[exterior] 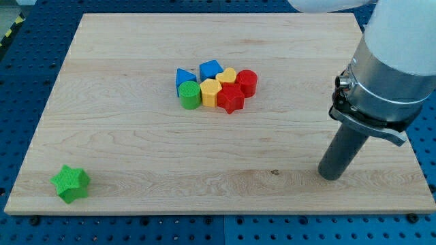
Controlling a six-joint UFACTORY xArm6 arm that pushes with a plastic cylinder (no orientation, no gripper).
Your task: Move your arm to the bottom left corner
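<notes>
My tip (332, 175) rests on the wooden board (136, 150) near the view's bottom right, far to the right of all blocks. A green star block (70, 184) lies alone near the board's bottom left corner. A tight cluster sits at the upper middle: a blue triangular block (182, 77), a blue block (210, 69), a green cylinder (189, 95), a yellow hexagon (210, 92), a yellow heart block (227, 76), a red star (231, 99) and a red cylinder (246, 82).
The arm's white and silver body (388, 68) fills the view's upper right and overhangs the board's right edge. A blue perforated table (27, 61) surrounds the board.
</notes>
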